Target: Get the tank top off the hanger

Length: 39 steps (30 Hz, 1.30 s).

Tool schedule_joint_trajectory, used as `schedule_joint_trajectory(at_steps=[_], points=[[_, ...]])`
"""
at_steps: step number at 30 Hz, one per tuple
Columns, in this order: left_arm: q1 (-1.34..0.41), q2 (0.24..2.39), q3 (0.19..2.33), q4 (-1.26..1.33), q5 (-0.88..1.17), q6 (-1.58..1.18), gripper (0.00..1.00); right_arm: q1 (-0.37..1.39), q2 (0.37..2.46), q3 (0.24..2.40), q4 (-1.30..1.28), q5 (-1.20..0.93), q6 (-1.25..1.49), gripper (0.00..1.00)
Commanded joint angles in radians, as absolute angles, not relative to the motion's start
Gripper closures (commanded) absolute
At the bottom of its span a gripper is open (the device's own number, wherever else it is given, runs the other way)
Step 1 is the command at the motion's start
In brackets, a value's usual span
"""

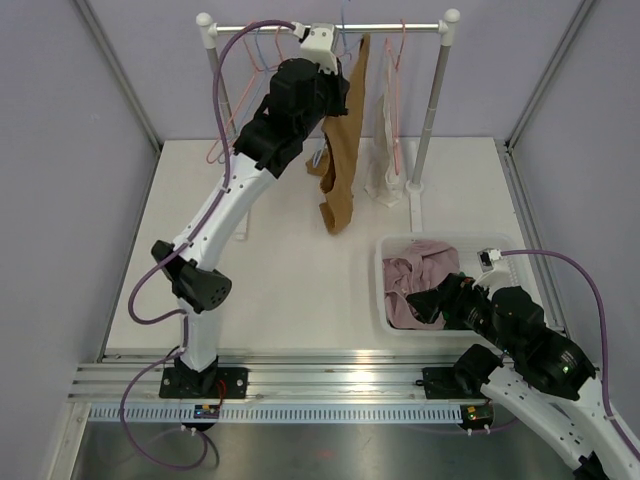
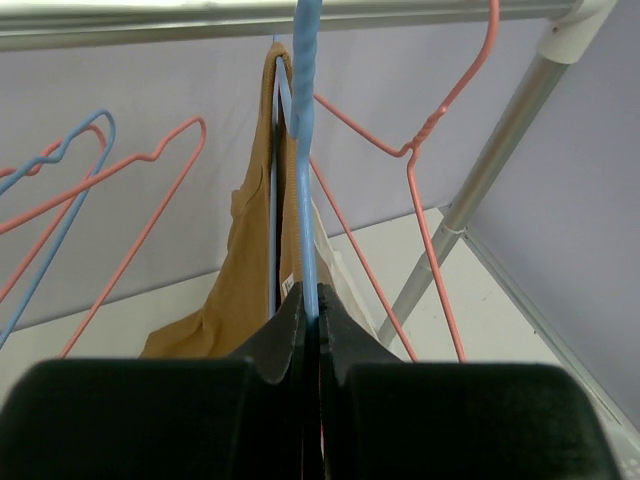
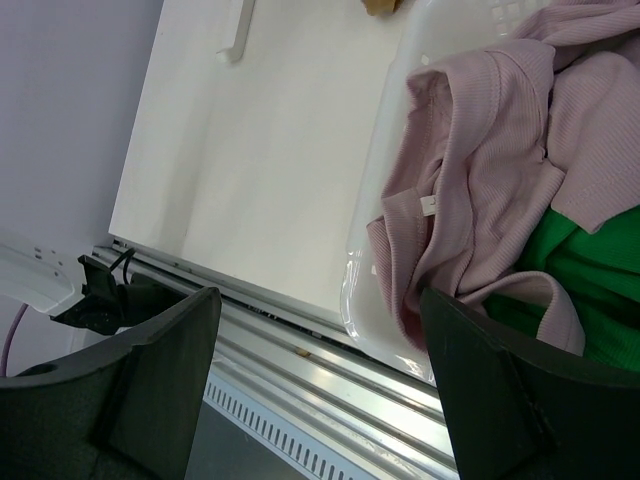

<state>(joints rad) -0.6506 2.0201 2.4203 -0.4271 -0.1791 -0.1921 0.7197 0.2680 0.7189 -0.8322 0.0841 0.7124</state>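
While the left gripper point(image 2: 312, 318) is pinching the blue hanger point(image 2: 303, 150) just under the rail point(image 1: 330, 28), the tank top point(image 1: 343, 160) is hanging from that rail, long axis vertical, hem downward. Pink hangers point(image 2: 410, 152) are crowding both sides; open table point(image 1: 290, 280) is lying forward of the rail, and the right gripper point(image 3: 315, 320) is hovering spread over a white bin.

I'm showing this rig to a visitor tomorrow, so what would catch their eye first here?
The left hand, up at the rail at the back, is shut on a blue hanger, with the tan top hanging just behind it. At front right a white bin holds pink cloth and green cloth, with the right hand open at its near edge.
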Motion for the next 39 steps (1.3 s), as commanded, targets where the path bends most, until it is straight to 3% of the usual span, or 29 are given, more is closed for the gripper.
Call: schedule_joint_trajectory(at_steps=[1,11,17,22,25,32,36,39], points=[[-0.647,1.836,2.379,-0.420,-0.209,-0.224,1.00,0.718,0.273,0.738,-0.781,0.057,0.681,0.12],[-0.650,1.442,2.027,-0.587,-0.075,-0.271,1.00,0.718,0.331,0.848,-0.669,-0.041,0.554,0.08],[-0.664,1.149,1.737,-0.653,0.045,-0.275,1.00,0.718,0.529,0.952,-0.514,-0.189,0.548,0.07],[-0.672,0.849,1.427,-0.566,0.138,-0.363,1.00,0.718,0.764,1.029,-0.338,-0.288,0.610,0.07],[-0.680,0.747,1.222,-0.479,0.170,-0.409,1.00,0.722,0.897,1.071,-0.260,-0.293,0.649,0.01],[-0.684,0.579,0.980,-0.434,0.167,-0.471,1.00,0.894,1.116,1.167,-0.213,0.034,0.646,0.02],[-0.686,0.517,0.894,-0.425,0.158,-0.494,1.00,0.968,1.210,1.210,-0.224,0.205,0.652,0.05],[-0.686,0.482,0.851,-0.434,0.153,-0.500,1.00,0.999,1.272,1.233,-0.232,0.293,0.643,0.13]])
